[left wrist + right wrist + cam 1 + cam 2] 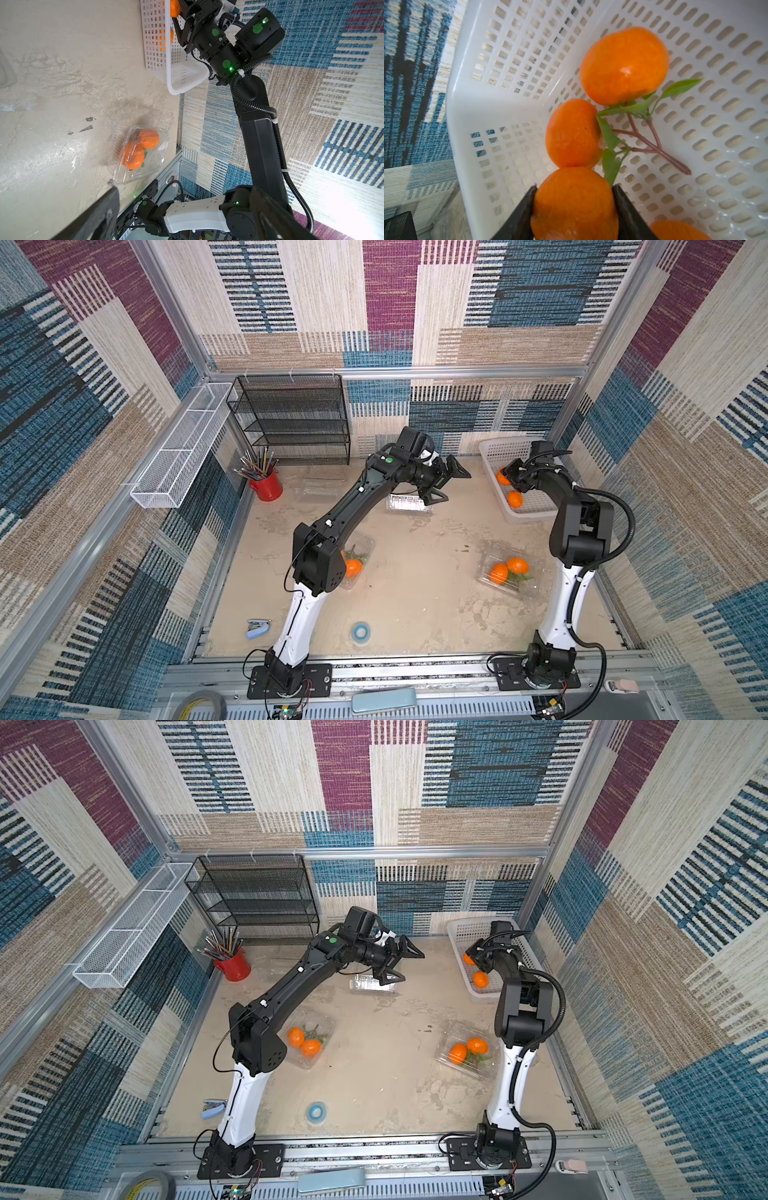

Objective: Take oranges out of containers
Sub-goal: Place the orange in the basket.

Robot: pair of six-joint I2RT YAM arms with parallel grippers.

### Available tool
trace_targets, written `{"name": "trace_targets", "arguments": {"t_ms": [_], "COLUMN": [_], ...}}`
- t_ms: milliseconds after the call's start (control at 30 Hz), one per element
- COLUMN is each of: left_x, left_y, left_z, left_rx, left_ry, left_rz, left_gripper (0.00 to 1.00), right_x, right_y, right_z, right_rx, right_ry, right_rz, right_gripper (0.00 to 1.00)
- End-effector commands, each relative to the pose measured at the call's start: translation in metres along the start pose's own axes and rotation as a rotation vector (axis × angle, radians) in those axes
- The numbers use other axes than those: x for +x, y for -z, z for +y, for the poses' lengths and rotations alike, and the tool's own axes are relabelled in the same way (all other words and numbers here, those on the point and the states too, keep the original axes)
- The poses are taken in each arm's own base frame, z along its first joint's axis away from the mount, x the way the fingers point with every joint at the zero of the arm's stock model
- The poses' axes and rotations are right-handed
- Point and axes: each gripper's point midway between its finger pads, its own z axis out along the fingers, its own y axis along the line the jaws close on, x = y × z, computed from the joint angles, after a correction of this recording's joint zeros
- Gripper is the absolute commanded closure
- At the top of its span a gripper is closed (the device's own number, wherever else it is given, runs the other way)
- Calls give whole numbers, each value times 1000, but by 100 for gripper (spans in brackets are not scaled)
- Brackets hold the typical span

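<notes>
Now the held orange (574,207) hangs inside the white perforated basket (483,108) at two o'clock on the counter (415,605), pinched by the right tool (575,187), apparently for release; the left tool (449,485) stands spread over an empty clamshell (409,504).

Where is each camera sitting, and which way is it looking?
Top views: high over the arm bases, looking down on the table; both arms show.
Left wrist: on the left arm, facing the right arm; one own finger shows.
Right wrist: on the right arm, looks into the basket; right gripper clamps an orange.
Shared: both wrist views show the basket.
</notes>
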Motion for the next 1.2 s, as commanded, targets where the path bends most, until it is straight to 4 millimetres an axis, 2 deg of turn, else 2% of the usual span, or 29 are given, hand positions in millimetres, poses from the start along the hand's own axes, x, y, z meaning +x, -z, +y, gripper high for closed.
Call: {"name": "trace_targets", "arguments": {"t_ms": [0, 200, 300, 433, 533, 600, 767, 833, 1067, 1167], "left_x": [0, -3, -4, -8, -13, -16, -27, -30, -34, -34], "left_y": [0, 0, 5, 19, 36, 46, 73, 85, 113, 120], "left_z": [3, 2, 2, 8, 11, 15, 28, 38, 83, 95], "left_rx": [-12, -15, -34, -75, -103, -114, -144, -164, -196, -175], "left_ry": [-8, -12, -27, -46, -82, -88, -84, -80, 9, 39], "left_rz": [-1, -6, -12, -35, -74, -93, -141, -160, -199, -216], "left_gripper": [1, 1, 1, 1, 1, 1, 1, 1, 1, 1], "right_x": [1, -3, -6, -8, -2, 5, 38, 59, 145, 177], "right_y": [0, 19, 34, 59, 77, 90, 116, 120, 106, 94], "right_z": [0, 14, 24, 38, 52, 66, 95, 105, 126, 138], "right_rx": [-7, -35, -60, -90, -121, -137, -139, -143, -174, -188], "right_ry": [16, 42, 54, 68, 77, 107, 208, 255, 337, 358], "right_rz": [4, -7, -16, -30, -17, -14, -15, 11, 207, 285], "right_gripper": [42, 28, 18, 5, 1, 2, 2, 2, 0, 2]}}
